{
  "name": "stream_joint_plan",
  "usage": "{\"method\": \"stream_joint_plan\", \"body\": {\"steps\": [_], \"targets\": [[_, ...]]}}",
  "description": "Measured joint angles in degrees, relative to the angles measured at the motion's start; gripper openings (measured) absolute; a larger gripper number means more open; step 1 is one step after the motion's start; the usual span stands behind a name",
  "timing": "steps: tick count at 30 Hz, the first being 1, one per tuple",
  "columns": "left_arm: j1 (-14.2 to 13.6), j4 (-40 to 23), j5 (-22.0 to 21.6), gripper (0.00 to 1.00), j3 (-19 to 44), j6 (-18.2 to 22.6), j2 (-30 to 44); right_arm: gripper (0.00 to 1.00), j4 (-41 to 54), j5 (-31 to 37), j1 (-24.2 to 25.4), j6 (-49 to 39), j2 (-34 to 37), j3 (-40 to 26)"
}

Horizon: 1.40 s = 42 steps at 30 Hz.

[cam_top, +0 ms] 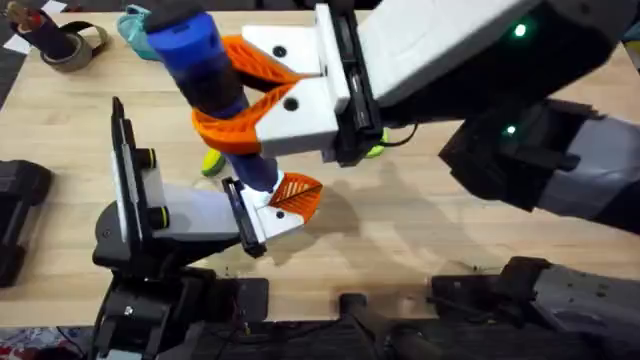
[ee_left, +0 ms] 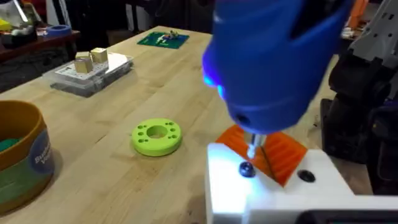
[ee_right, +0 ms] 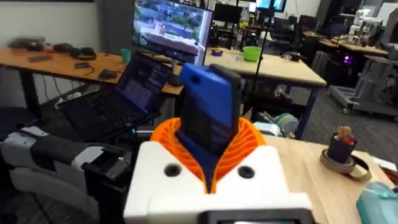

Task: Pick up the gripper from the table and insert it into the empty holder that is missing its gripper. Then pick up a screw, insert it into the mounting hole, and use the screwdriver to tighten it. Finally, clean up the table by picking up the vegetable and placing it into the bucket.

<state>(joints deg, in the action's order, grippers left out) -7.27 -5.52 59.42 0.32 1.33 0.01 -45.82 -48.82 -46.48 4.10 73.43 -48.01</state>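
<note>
On the left side of the overhead view, your left claw (cam_top: 285, 200) is lying low over the table (cam_top: 400, 240), its white fingers with orange ribbed pads (cam_top: 300, 188) pointing toward the centre; how wide it is standing, you cannot tell from these pictures. In the left wrist view, the bucket (ee_left: 22, 155) is sitting on the wood at the near edge, with something green showing inside it, and a lime-green disc (ee_left: 157, 136) with a centre hole is lying between the bucket and the white block. A clear tray (ee_left: 93, 71) with small tan cubes is resting farther back.

Moving to the middle, the screwdriver (cam_top: 205, 65) is standing nearly upright, tip down. In the left wrist view its narrow tip (ee_left: 254, 146) is pressing down just above a dark screw (ee_left: 246, 168) seated in the white block (ee_left: 267, 186), with a second dark hole just beside it.

Coming in from the right, your right claw (cam_top: 250, 100) is gripping the screwdriver's body between its orange pads, as the right wrist view also shows.
</note>
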Motion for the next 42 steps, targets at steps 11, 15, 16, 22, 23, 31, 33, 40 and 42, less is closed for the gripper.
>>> {"method": "stream_joint_plan", "body": {"steps": [11, 15, 16, 22, 23, 31, 33, 40, 42], "targets": [[0.00, -0.07, 0.43, 0.007, 0.00, -0.97, 0.00, 0.025, -5.66, 1.65, 0.00, 2.52, 0.00, 3.50], [0.00, -0.07, 0.43, 0.007, 0.00, -0.97, 0.00, 0.025, -5.66, 1.67, 0.00, 2.85, 0.02, 3.50], [0.00, -0.07, 0.43, 0.007, 0.00, -0.97, 0.00, 0.025, -5.64, 1.67, 0.00, 2.93, 0.00, 3.50], [0.00, -0.07, 0.45, 0.007, 0.00, -0.97, 0.00, 0.025, -5.60, 1.67, 0.00, 2.99, 0.00, 3.52], [0.02, -0.07, 0.44, 0.007, 0.00, -0.97, 0.00, 0.025, -5.60, 1.67, 0.04, 2.99, 0.00, 3.52], [0.00, -0.07, 0.45, 0.007, 0.00, -0.97, 0.00, 0.025, -6.87, 1.69, 0.42, 2.99, 0.00, 3.52], [0.00, -0.07, 0.46, 0.007, 0.00, -0.97, 0.00, 0.025, -8.05, 1.69, 0.44, 3.24, 0.00, 3.55], [0.00, -0.07, 0.63, 0.007, 0.00, -1.02, 0.00, 0.025, -12.57, 1.78, 2.13, 7.14, -0.09, 3.10], [0.00, -0.07, 0.63, 0.007, 0.00, -1.02, 0.00, 0.025, -11.76, 1.78, 2.97, 8.21, -0.09, 2.40]]}}
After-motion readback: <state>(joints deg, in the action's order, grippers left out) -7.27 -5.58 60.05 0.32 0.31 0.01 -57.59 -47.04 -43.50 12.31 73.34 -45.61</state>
